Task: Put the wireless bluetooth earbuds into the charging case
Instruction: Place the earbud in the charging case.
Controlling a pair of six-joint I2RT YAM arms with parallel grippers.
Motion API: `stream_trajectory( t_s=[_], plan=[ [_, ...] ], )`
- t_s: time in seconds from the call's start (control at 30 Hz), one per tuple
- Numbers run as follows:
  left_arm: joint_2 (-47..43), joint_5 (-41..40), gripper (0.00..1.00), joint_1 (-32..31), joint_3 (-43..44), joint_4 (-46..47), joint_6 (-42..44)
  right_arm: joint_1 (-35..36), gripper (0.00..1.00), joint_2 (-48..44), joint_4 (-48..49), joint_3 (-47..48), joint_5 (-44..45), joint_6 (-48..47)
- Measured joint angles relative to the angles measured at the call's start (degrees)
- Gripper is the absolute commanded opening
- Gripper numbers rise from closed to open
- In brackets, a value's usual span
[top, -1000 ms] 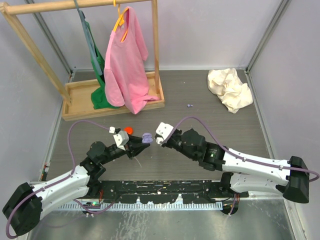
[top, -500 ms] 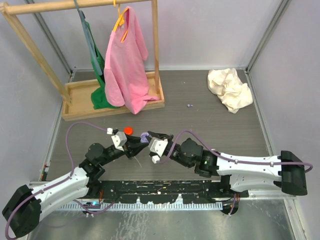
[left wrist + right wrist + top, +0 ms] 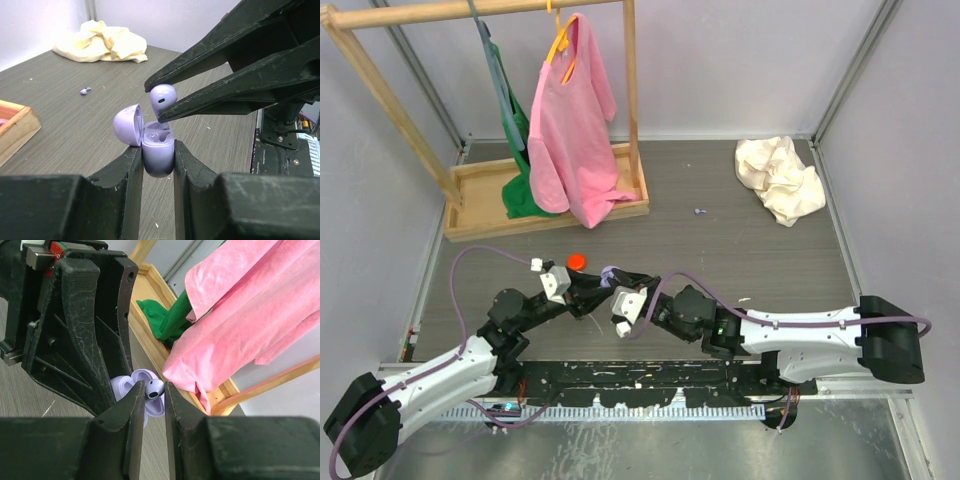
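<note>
1. Left gripper: clamped on the case, with the lid swung open. Risk: the smooth shell may twist or slide between the fingers if it is pressed off-centre.
2. Right gripper: pinched on a lilac earbud, just above the socket; whether they touch cannot be told. Risk: a misaligned stem may jam on the rim, or the bud may pop free and drop.
3. Second earbud: loose on the table, well apart from the case. Risk: being tiny and rounded, it probably skids when pinched.
</note>
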Motion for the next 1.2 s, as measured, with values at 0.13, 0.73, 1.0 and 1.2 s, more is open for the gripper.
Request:
stream_trajectory(
  t_s=[0.13,0.73,1.0,1.2],
  plan=[
    [0.0,0.46,0.0,0.0,0.0,0.61,-0.02,0.09,0.12,0.37,1.29,-0.39,0.81,-0.35],
    [-0.44,0.31,0.01,0.0,-0.87,1.05,-0.52,1.88,0.13,0.48,1.68,-0.85,1.84,-0.07],
    [-0.63,0.35,0.0,0.0,-1.33,1.46,-0.92,2.14,0.12,1.2,4.31,-2.01,3.63,0.2],
    [-0.63,0.39,0.0,0.0,-1.38,1.53,-1.4,2.54,0.13,1.75,5.46,-2.01,3.74,0.55]
  ],
)
